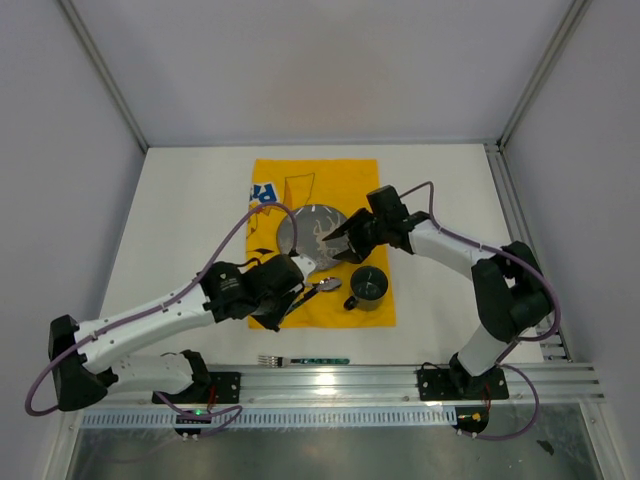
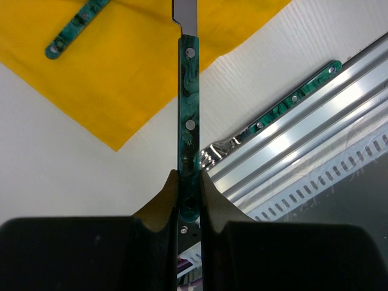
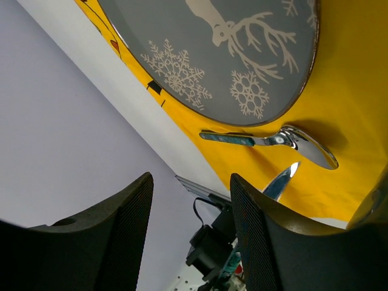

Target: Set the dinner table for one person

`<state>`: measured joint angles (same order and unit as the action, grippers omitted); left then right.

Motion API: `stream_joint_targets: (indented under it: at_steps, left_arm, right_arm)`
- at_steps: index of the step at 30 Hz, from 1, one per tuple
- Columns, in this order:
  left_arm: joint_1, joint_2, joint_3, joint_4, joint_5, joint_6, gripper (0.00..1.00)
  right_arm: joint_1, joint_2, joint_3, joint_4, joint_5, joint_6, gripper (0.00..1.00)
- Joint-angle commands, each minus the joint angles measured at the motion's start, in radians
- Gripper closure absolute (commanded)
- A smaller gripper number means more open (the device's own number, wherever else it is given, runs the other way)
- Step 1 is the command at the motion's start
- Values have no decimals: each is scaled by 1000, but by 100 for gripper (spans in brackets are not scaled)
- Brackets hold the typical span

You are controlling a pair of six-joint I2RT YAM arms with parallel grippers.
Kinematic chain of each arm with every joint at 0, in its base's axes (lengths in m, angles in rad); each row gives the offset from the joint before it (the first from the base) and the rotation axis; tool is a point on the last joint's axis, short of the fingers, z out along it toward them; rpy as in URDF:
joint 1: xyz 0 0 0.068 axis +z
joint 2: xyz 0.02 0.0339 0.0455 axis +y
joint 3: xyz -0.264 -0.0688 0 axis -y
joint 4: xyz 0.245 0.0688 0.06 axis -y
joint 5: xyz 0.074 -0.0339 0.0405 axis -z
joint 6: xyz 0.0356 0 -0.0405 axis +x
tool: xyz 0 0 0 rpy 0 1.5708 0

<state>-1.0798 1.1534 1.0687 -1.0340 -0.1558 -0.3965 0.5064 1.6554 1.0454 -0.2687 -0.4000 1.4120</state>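
Knife [image 2: 189, 91], stiff, probably light and slick-handled, hangs pinched by its green handle's butt in the closed left jaws above the white tabletop [image 2: 60, 170] at the edge of the yellow cloth [image 2: 109, 79], likely to swivel if nudged, while the right jaws gape empty over the plate [image 3: 151, 24].

The cloth [image 1: 300, 180] lies on the desk [image 1: 180, 220], and the plate [image 1: 305, 225] stands on the cloth, about at its middle. The spoon [image 3: 270, 140] lies on the cloth, just at the near side of the plate. The mug [image 1: 368, 287] stands on the cloth at the near right of the plate. The fork [image 1: 300, 359] lies on the bare desk, off the cloth, well nearer than the plate. The knife [image 2: 188, 109] is in the left claw [image 2: 189, 182], at the near left of the plate, and crosses the cloth's near edge.
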Motion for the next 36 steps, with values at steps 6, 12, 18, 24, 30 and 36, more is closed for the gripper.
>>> stream_joint_targets:
  at_steps: [6,12,18,24,30,36]
  left_arm:
    - [-3,12,-50,109,107,-36,100]
    - [-3,40,-76,161,116,-21,100]
    - [-3,59,-79,184,127,-19,100]
    - [-2,34,-65,167,95,-13,100]
    - [-3,94,-61,207,130,-8,100]
    - [-3,98,-20,192,84,11,100]
  right_arm:
    - [0,24,61,-9,-3,-22,43]
    - [0,32,59,-3,0,-22,43]
    - [1,40,59,-1,1,-24,43]
    - [3,56,58,0,3,-30,43]
    - [3,69,57,-10,0,-47,44]
    - [3,67,51,-18,0,-56,44]
